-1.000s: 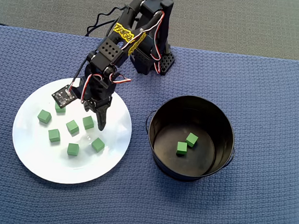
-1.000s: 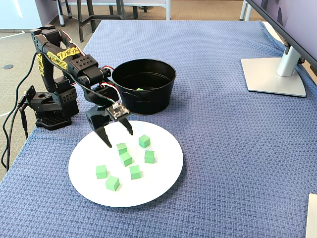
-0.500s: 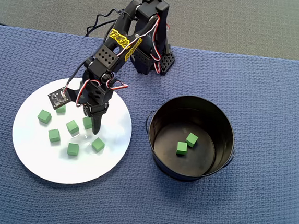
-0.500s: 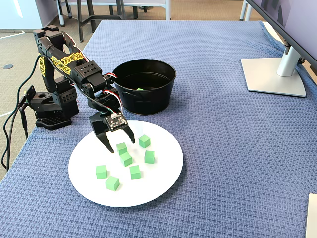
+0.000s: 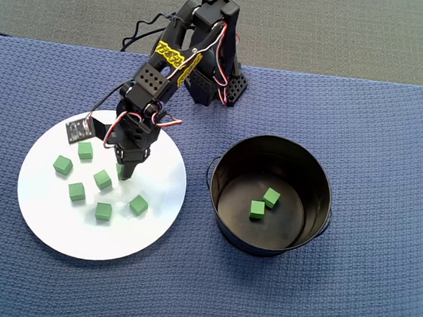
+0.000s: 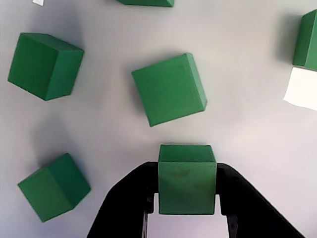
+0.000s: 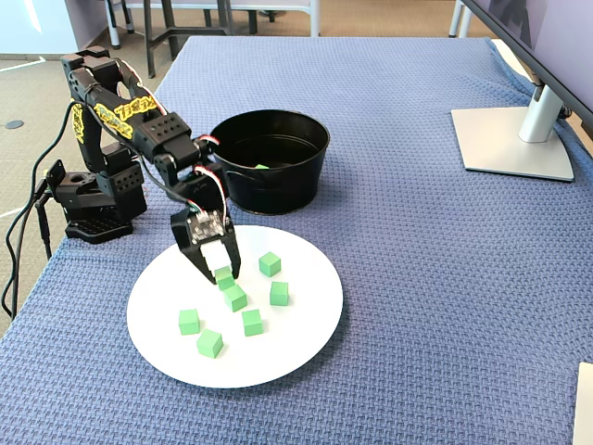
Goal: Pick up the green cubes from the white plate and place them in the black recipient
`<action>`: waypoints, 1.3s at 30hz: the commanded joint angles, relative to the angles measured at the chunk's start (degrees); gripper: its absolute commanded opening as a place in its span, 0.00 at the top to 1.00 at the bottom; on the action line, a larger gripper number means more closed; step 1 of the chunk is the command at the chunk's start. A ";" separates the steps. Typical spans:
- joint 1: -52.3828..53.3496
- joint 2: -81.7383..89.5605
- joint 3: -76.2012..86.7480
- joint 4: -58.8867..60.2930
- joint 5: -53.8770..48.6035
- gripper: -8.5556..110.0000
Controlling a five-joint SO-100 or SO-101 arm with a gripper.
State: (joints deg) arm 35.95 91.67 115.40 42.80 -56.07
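Gripper [image 6: 186,210] is down on the white plate [image 5: 50,226], with one green cube [image 6: 186,178] set squarely between its two black fingers [image 6: 124,203].

- Wrist view: the cube's left and right faces lie flush, or very nearly so, against the inner faces of the fingers. I cannot tell whether the pinch is firm or only touching. The jaws stand narrow, about one cube apart.
- The cube is square to the gripper: its side faces run parallel to the fingers and its far edge runs straight across the gap. A cube has no long axis, so only this squareness of faces matters.
- A neighbouring cube [image 6: 169,89] lies just beyond the fingertips, turned a little askew, apart from the gripped one. Two more sit off to the left in the wrist view, well clear of the fingers.
- Fixed view: gripper [image 7: 219,269] points steeply down near the plate's rear-left part, with loose cubes nearby to its front and right.
- Overhead view: gripper [image 5: 124,172] is at the plate's upper right. The black recipient [image 5: 225,167] stands to the right of the plate, near it but apart. Two cubes [image 5: 257,210] already lie on its floor.

Judgement: the grasp looks aligned. The coming move is a straight lift, then a swing rightward in the overhead view to above the recipient's open mouth.
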 commanded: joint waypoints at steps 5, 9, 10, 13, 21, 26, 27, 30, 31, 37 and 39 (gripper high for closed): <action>-3.60 18.46 -11.34 15.82 27.16 0.93; -9.58 26.46 -16.00 25.05 35.86 0.93; -12.13 28.13 -16.70 26.89 37.79 0.93; -22.06 30.15 -18.90 31.73 43.68 0.93; -45.09 14.33 -31.38 36.83 58.80 0.93; -52.12 6.59 -32.17 35.16 59.68 0.93; -52.82 5.71 -31.82 35.16 59.24 0.93; -55.63 4.04 -30.23 35.16 53.96 0.69; -56.43 4.48 -29.09 34.89 52.12 0.59; -50.98 10.99 -28.56 33.31 54.23 0.50; -45.44 12.74 -31.55 34.01 56.25 0.51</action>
State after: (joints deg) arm -15.03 98.96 88.59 76.82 -1.76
